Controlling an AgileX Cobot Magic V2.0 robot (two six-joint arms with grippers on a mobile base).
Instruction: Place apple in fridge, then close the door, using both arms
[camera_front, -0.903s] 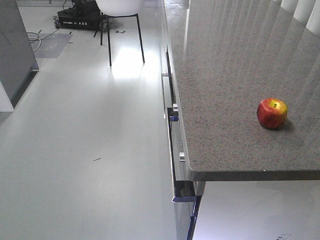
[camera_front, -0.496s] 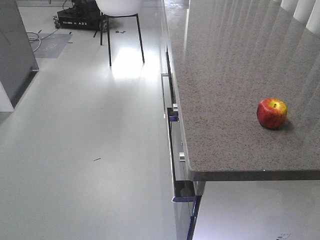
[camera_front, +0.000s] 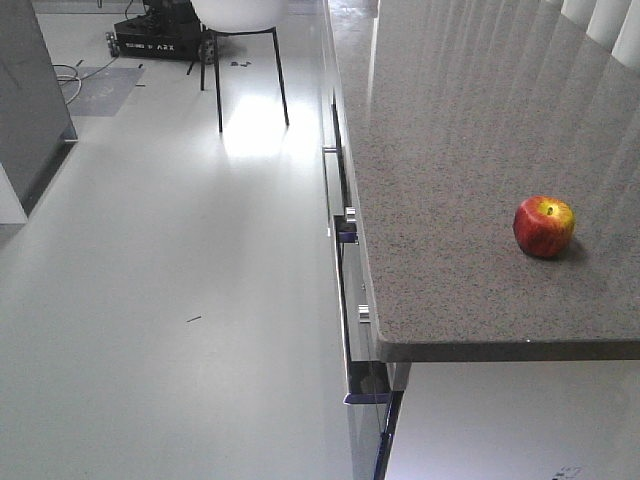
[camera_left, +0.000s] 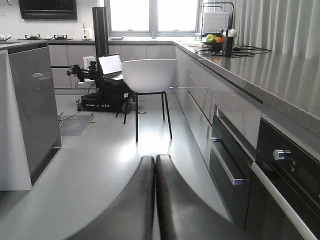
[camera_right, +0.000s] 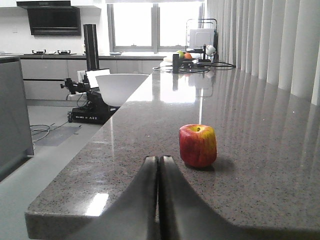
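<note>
Unchanged against earlier front frames: round red-and-yellow apple (camera_front: 544, 227) resting toward near end of speckled granite counter (camera_front: 450, 150).
Left wrist: black left gripper (camera_left: 155, 160) pressed together, empty, above floor.
Right wrist: black right gripper (camera_right: 159, 160) pressed together, near apple, not touching.
Nothing done yet; pick, placing and door closing all left.

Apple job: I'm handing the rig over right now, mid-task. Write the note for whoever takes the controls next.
Left end effector: shut, empty, at about counter height over the floor beside the cabinet fronts.
Right end effector: shut, empty, at counter height facing the apple, not touching it.
Apple: upright on the granite counter, near its front end, just right of the right end effector's line.
Fridge and door: not clearly identifiable in these views.
Done: nothing yet.
Left: open the right end effector, grasp the apple, put it in the fridge, close the door.
</note>
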